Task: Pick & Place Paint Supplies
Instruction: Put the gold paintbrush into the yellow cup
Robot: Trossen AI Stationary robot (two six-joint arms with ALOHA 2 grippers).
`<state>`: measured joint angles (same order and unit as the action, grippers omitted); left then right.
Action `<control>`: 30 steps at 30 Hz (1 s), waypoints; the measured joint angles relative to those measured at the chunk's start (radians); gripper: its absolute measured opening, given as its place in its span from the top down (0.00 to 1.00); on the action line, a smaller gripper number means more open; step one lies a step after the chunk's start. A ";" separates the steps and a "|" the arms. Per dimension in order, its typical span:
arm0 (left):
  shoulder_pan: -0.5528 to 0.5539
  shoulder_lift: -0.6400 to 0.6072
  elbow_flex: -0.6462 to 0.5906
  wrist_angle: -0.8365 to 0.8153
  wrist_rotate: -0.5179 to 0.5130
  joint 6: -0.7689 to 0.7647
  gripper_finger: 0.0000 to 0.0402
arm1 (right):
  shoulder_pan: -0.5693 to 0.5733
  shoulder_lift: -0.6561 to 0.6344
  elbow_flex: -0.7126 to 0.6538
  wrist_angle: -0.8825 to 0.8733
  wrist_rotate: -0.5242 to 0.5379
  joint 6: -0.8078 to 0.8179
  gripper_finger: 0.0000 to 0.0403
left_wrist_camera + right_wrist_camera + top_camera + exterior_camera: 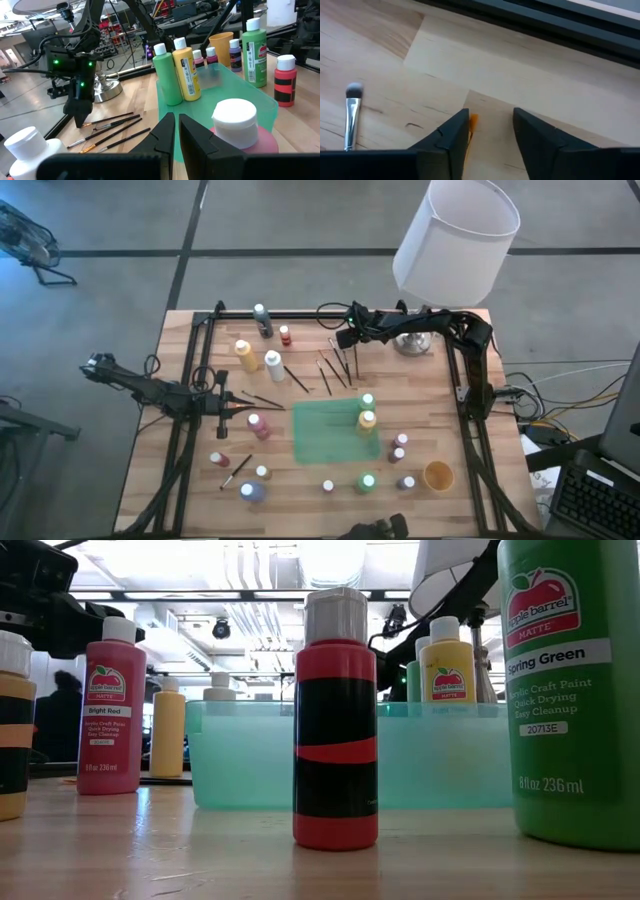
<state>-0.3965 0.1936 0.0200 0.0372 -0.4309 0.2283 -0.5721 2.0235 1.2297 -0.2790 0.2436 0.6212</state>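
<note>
Several thin dark-handled brushes (335, 368) lie on the wooden table near its far edge. My right gripper (345, 340) points steeply down at their far ends, fingers apart. In the right wrist view the orange tip of one brush (473, 120) shows beside one finger, and a grey-bristled brush (351, 112) lies off to the side. A green bottle (167, 75) and a yellow bottle (187, 72) stand in the green tray (325, 435). Other paint bottles stand around it. My left gripper (240, 413) waits at the left, shut on nothing. My right gripper comes down from above, slanting, with its fingers on either side of the brush's orange tip (473, 120). The tip lies on the table right at the inner edge of one finger (452, 132). I cannot tell whether that finger touches it.
A lamp with a white shade (455, 235) stands at the far right, its metal base (412, 340) just behind my right arm. A tan cup (438, 475) sits near right. A black frame rail (545, 30) runs along the far edge, close to the brushes.
</note>
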 joint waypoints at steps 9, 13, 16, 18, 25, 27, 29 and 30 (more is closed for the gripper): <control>0.000 0.000 0.000 0.000 0.000 0.000 0.93 | 0.014 0.001 -0.003 0.008 -0.001 -0.002 0.81; 0.000 0.000 0.000 0.000 0.000 0.000 0.93 | 0.019 0.001 -0.009 0.006 -0.001 -0.003 0.88; 0.000 0.000 0.000 0.000 0.000 0.000 0.93 | 0.019 0.000 -0.016 0.008 -0.002 -0.003 0.92; 0.000 0.000 0.000 0.000 0.000 0.000 0.93 | 0.019 -0.001 -0.020 0.009 -0.003 -0.005 0.96; 0.000 0.000 0.000 0.000 0.000 0.000 0.93 | 0.024 -0.002 -0.024 0.008 -0.027 -0.046 0.98; 0.000 0.000 0.000 0.000 0.000 0.000 0.93 | 0.025 -0.002 -0.024 0.008 -0.028 -0.052 0.98; 0.000 0.000 0.000 0.000 0.000 0.000 0.93 | 0.027 -0.004 -0.025 0.009 -0.035 -0.056 0.98; 0.000 0.000 0.000 0.000 0.000 0.000 0.93 | 0.028 -0.009 -0.026 0.008 -0.039 -0.058 0.98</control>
<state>-0.3965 0.1934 0.0200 0.0372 -0.4309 0.2281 -0.5444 2.0150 1.2039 -0.2712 0.2044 0.5629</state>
